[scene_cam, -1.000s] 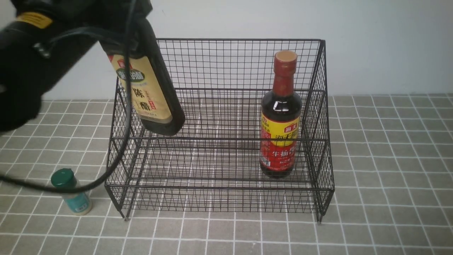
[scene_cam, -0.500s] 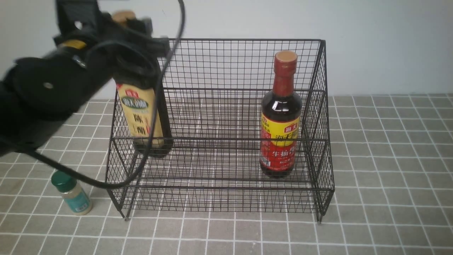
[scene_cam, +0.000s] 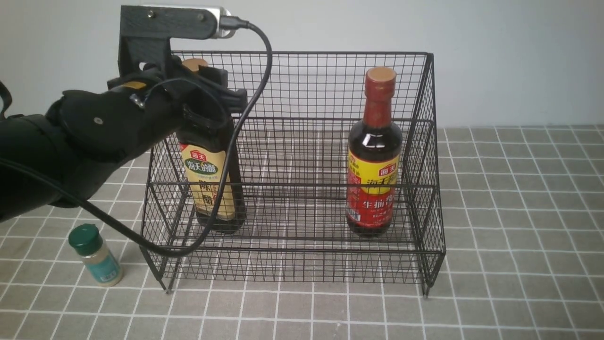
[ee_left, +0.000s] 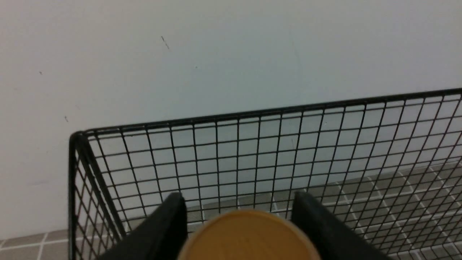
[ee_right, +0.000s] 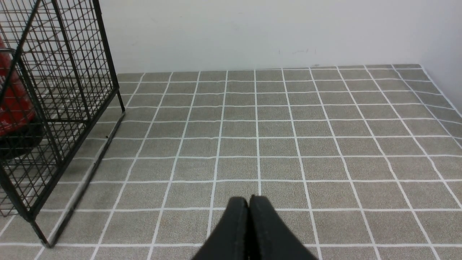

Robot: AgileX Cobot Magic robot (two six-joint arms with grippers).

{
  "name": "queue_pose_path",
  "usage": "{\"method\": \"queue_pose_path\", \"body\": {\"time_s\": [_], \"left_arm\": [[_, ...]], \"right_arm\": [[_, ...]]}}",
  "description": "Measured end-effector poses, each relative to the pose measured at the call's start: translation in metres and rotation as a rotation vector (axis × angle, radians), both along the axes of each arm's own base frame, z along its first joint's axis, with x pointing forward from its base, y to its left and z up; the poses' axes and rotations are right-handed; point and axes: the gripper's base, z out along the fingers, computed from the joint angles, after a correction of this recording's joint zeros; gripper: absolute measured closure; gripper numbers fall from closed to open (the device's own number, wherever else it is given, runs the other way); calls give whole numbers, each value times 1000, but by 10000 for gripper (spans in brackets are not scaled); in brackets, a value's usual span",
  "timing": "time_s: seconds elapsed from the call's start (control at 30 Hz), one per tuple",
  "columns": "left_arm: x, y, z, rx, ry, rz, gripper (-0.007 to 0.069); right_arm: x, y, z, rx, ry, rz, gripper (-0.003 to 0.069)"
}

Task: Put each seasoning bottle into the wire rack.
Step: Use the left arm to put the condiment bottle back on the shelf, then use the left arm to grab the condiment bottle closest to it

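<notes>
The tall dark bottle with the gold cap (scene_cam: 210, 189) and tan label stands upright inside the black wire rack (scene_cam: 302, 85), at its left side. My left gripper (scene_cam: 207, 94) sits round its neck. In the left wrist view the fingers (ee_left: 162, 227) flank the gold cap (ee_left: 249, 236), which hides any contact. The red-necked bottle (scene_cam: 375, 156) stands upright in the rack's right side. The green-capped shaker (scene_cam: 96, 257) stands on the tiles left of the rack's front corner. My right gripper (ee_right: 249, 198) is shut and empty above bare tiles.
The left arm's black cable (scene_cam: 222, 189) loops down across the rack's left front. A pale wall (scene_cam: 495, 56) stands close behind the rack. In the right wrist view the rack's side (ee_right: 72, 72) stands off to one side, with grey tiled surface (ee_right: 288, 137) stretching to the wall.
My left arm has swung the gold-capped bottle from tilted above the rack's left edge to upright, and lowered it deeper into the rack. The other bottles have not moved.
</notes>
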Motion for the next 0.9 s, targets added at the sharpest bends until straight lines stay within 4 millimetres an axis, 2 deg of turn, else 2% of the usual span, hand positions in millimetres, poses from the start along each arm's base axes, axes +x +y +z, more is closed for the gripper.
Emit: {"method": "queue_pose_path", "body": {"time_s": [0.2, 0.43, 0.6, 0.67, 0.77, 0.83, 0.9], "left_arm": [[-5, 4, 10, -3, -9, 24, 152], [-19, 12, 33, 39, -74, 24, 145], [-42, 22, 64, 18, -149, 40, 152], [-50, 26, 74, 8, -175, 46, 176], [-65, 34, 89, -38, -196, 72, 265], [-74, 40, 95, -69, -193, 99, 345], [-84, 52, 100, -14, -188, 182, 490]], "right_arm": [[0, 0, 0, 0, 0, 0, 672], [0, 0, 0, 0, 0, 0, 672], [0, 0, 0, 0, 0, 0, 672], [0, 0, 0, 0, 0, 0, 672], [0, 0, 0, 0, 0, 0, 672], [0, 0, 0, 0, 0, 0, 672], [0, 0, 0, 0, 0, 0, 672]]}}
